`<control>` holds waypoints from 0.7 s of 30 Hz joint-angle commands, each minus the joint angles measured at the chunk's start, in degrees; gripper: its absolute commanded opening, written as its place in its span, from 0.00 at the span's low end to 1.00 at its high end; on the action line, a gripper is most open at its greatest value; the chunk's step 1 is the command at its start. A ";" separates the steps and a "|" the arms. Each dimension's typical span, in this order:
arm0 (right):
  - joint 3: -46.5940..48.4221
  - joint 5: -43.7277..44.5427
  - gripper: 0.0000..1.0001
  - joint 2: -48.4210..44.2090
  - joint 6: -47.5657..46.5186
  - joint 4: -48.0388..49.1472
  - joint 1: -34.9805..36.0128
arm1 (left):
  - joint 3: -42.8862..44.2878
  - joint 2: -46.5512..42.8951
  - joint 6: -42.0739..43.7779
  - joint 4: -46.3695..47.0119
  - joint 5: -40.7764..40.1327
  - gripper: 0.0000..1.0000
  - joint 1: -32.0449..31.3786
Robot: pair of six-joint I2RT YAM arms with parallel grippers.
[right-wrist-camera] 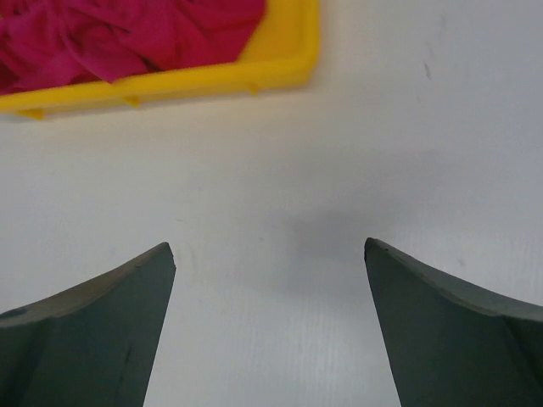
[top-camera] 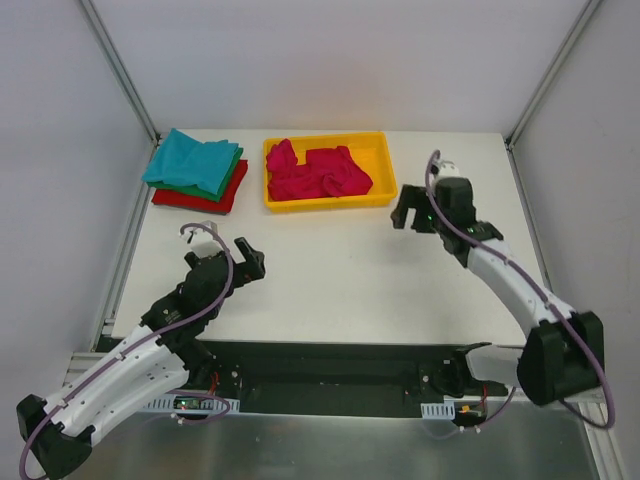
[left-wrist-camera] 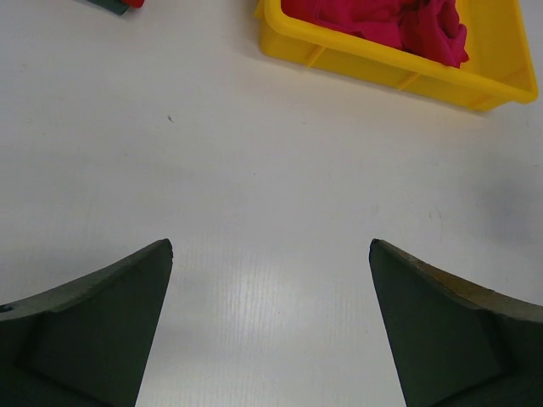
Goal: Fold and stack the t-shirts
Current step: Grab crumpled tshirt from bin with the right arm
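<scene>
Pink tee (top-camera: 315,172) lies crumpled in the yellow tray (top-camera: 330,204), far middle of the surface (top-camera: 330,280).
Right tool (top-camera: 420,205) sits just off the tray's right end, near it but apart. The tee is to its left, inside the tray, untouched.
Left tool (top-camera: 222,252) is over the near left of the surface, well apart from the tray. The pink tee lies ahead of it and to its right.
A stack of 4 folded tees lies just left of the tray: teal tee (top-camera: 190,160) on top, green tee (top-camera: 236,170) under it, red tee under that, dark grey-green tee at the bottom. The stack is beyond the left tool and apart from it.

Views:
- Top view alone shows the stack whole, both arms, and the full tray.
- Left wrist view catches only a sliver of the stack at its top left edge. The tray's near wall, with pink cloth bunched inside, shows at upper right.
- Right wrist view shows 1 tray corner and pink cloth at upper left. A soft shadow lies on the surface between the fingers.

Tools:
- Both have their jaws spread wide, with nothing between them but bare surface.
- Neither holds or touches cloth or tray.
- The tips do not touch the surface.
</scene>
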 commanded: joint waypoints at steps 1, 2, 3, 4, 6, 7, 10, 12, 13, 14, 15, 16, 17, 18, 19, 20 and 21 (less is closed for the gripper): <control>22.88 6.24 0.96 14.97 0.09 -11.33 7.51 | -0.88 -0.50 -0.85 1.06 -3.22 0.99 0.24; 28.14 7.66 0.96 20.67 -0.09 -14.05 8.83 | -1.23 -0.68 -0.67 1.06 -3.49 0.99 0.32; 33.50 8.63 0.96 24.56 -0.53 -15.99 9.97 | -1.67 -0.94 -0.76 1.06 -3.49 0.99 0.32; 37.73 9.60 0.96 28.77 -1.05 -17.93 11.11 | -2.28 -1.38 -1.02 1.15 -3.49 0.99 0.32; 46.17 11.96 0.96 36.25 -1.23 -20.40 13.23 | -2.99 -2.26 -1.37 1.15 -3.49 0.99 0.32; 51.17 13.28 0.96 40.46 -3.06 -22.50 14.28 | -3.08 -2.69 -1.02 1.06 -3.66 0.99 0.32; 67.16 14.27 0.96 52.59 -4.13 -29.52 15.78 | -3.61 -4.19 -0.84 0.97 -4.80 0.99 0.41; 77.19 12.78 0.96 59.72 -4.66 -32.78 15.96 | -4.13 -5.33 -0.84 0.97 -5.33 0.99 0.41; 82.02 12.51 0.96 62.71 -5.01 -34.11 16.05 | -4.31 -5.60 -0.93 1.06 -5.42 0.99 0.41; 85.99 12.16 0.96 65.96 -5.36 -35.42 16.05 | -4.48 -5.77 -1.02 0.97 -5.60 0.99 0.50; 89.94 11.81 0.96 68.69 -5.54 -36.65 16.05 | -4.66 -5.78 -1.11 1.06 -5.95 0.99 0.41; 92.42 10.58 0.96 70.46 -5.80 -37.19 15.96 | -4.66 -5.60 -1.11 0.97 -6.12 0.99 0.41; 93.49 9.61 0.96 71.69 -6.06 -36.93 15.96 | -4.66 -5.43 -1.19 0.97 -6.21 0.99 0.41; 93.24 8.56 0.96 72.23 -5.98 -36.23 16.05 | -4.57 -5.25 -1.20 0.97 -6.21 0.99 0.41; 92.54 7.25 0.96 72.49 -5.89 -35.44 16.05 | -4.49 -4.99 -1.11 0.97 -6.21 0.99 0.41; 91.66 6.27 0.96 72.67 -5.89 -34.65 16.05 | -4.31 -4.72 -1.11 0.97 -6.21 0.99 0.41; 91.22 5.48 0.96 72.67 -5.80 -34.04 16.05 | -4.22 -4.37 -1.19 0.97 -6.21 0.99 0.41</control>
